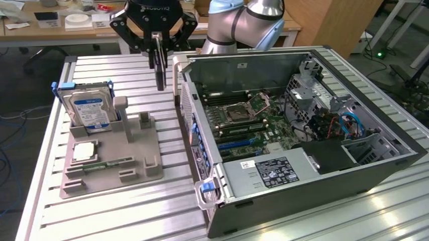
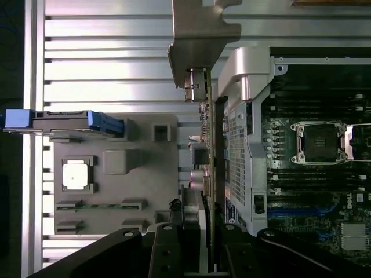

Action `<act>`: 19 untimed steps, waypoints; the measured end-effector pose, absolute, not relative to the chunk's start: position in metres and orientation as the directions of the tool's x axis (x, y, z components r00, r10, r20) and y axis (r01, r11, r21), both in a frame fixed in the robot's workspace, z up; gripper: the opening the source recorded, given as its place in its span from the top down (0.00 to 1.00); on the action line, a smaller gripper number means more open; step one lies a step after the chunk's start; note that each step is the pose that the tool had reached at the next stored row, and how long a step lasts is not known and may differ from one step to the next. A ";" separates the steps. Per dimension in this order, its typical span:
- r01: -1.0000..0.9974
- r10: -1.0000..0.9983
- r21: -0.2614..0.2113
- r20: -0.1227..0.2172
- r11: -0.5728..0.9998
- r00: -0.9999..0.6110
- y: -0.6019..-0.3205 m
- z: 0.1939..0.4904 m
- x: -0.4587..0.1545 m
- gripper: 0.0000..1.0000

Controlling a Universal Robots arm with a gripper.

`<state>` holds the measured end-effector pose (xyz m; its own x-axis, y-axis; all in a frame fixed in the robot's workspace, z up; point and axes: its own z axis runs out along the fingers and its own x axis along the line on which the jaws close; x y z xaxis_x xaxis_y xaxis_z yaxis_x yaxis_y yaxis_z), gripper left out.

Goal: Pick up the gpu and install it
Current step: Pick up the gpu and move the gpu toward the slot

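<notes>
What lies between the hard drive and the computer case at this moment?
In the exterior view, the grey fixture's upright post, then bare table slats; above them the gpu hangs edge-on from the gripper.

One camera sits away from my arm, high up. It looks down across the surface (image 1: 120, 211) toward my arm, far enough back to see the whole open computer case (image 1: 322, 191) and the gray holder (image 1: 100, 181). The other camera rides on my wrist. It looks straight down, close past my fingers (image 2: 174, 252) and the gpu (image 2: 211, 145). Both see the holder and the side of the case next to it.
</notes>
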<state>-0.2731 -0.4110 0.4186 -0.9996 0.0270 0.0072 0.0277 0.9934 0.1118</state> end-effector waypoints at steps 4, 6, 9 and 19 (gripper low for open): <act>0.028 0.027 0.112 0.007 0.993 -1.000 -0.411 0.419 -0.271 0.72; 0.028 0.027 0.112 0.007 0.993 -1.000 -0.411 0.418 -0.270 0.72; 0.028 0.027 0.112 0.007 0.993 -1.000 -0.411 0.418 -0.269 0.72; 0.028 0.027 0.112 0.007 0.993 -1.000 -0.411 0.418 -0.265 0.72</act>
